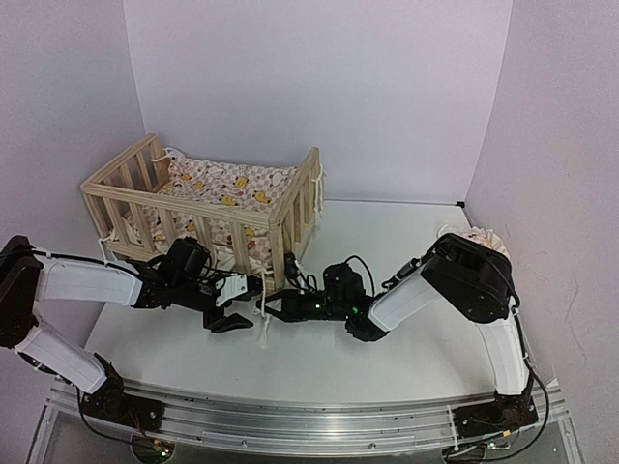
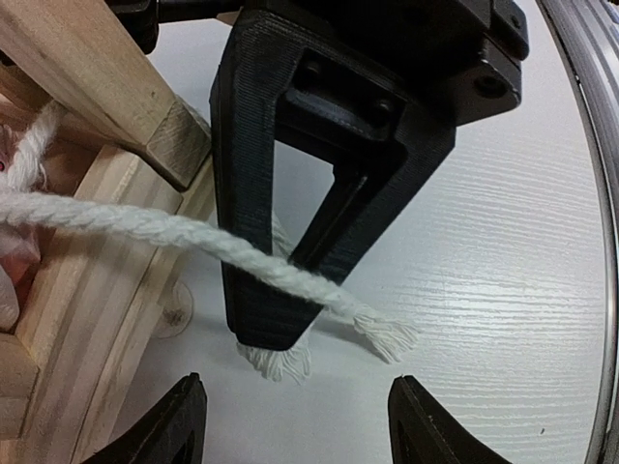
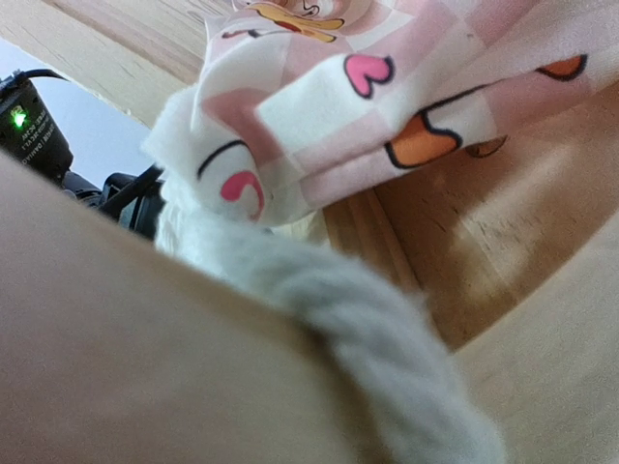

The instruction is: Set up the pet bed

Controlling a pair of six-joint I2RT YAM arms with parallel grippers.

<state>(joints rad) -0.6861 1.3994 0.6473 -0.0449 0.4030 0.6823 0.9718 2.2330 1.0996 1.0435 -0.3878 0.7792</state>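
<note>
Status: pet bed (image 1: 184, 206) sits at 10 o'clock on the table (image 1: 406, 251), with the duck-print cushion (image 1: 232, 184) inside. Both arms meet at the bed's 5 o'clock corner. The left gripper (image 2: 305, 425) has its fingers apart, facing the right gripper (image 2: 269, 329) from 9 o'clock. The right gripper's fingers are pressed together, with a white cord (image 2: 145, 227) draped across them. A frayed tuft (image 2: 276, 362) pokes out under its tip, possibly pinched, can't confirm. Right wrist view shows wood, cloth and cord.
</note>
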